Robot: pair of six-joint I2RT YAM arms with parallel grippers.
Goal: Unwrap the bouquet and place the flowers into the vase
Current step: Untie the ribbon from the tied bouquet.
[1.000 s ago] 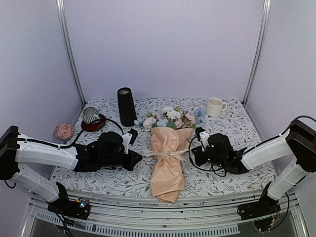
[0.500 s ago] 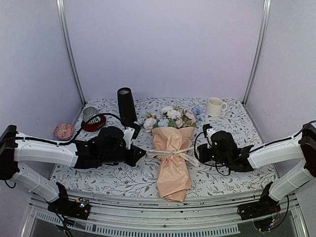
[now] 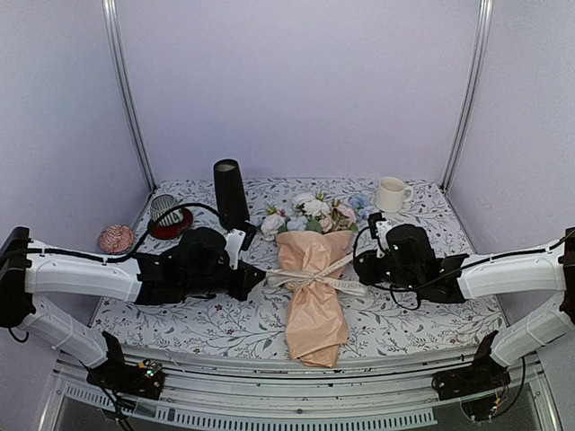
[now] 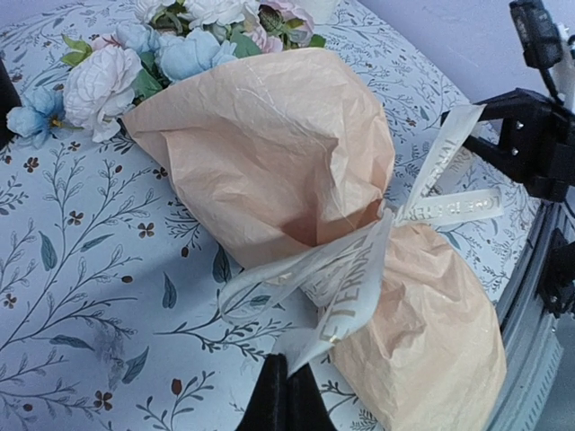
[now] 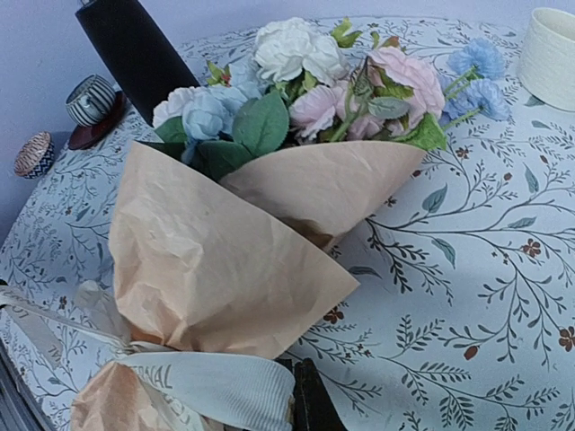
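Top view, centre of frame: the bouquet (image 3: 310, 305) lies flat on the table, blooms toward the back wall and the peach wrap's tail toward the near edge. A cream ribbon (image 3: 310, 277) is tied round its waist.

The left gripper (image 3: 259, 277), centre-left, has its jaws pressed together on one ribbon tail. The right gripper (image 3: 358, 268), centre-right, pinches the other tail. Both tails run outward from the knot, w/ the arms low over the table.

I judge the step in hand to be undoing the tie. To do it well I'd draw the two tails apart evenly, level w/ the table and in opposite directions, so the bow slips open w/o dragging the wrap sideways. The paper looks light and crinkly. If it starts sliding, I'd ease one side off and pull w/ the other only.

The flowers (image 3: 310, 212) are not yet free of the wrap. The vase (image 3: 230, 193) stands upright at upper centre-left, near the blooms but apart from them.

Surface: a white tablecloth (image 3: 422, 229) printed w/ grey-blue leaves and small dark flowers. A white mug (image 3: 391, 194) sits upper right, and a striped cup on a red saucer (image 3: 167, 215) sits left of the vase. A pink patterned bowl sits farther left, at the edge of the cloth.

Room: plain lavender walls, w/ a metal post (image 3: 126, 90) at each back corner.
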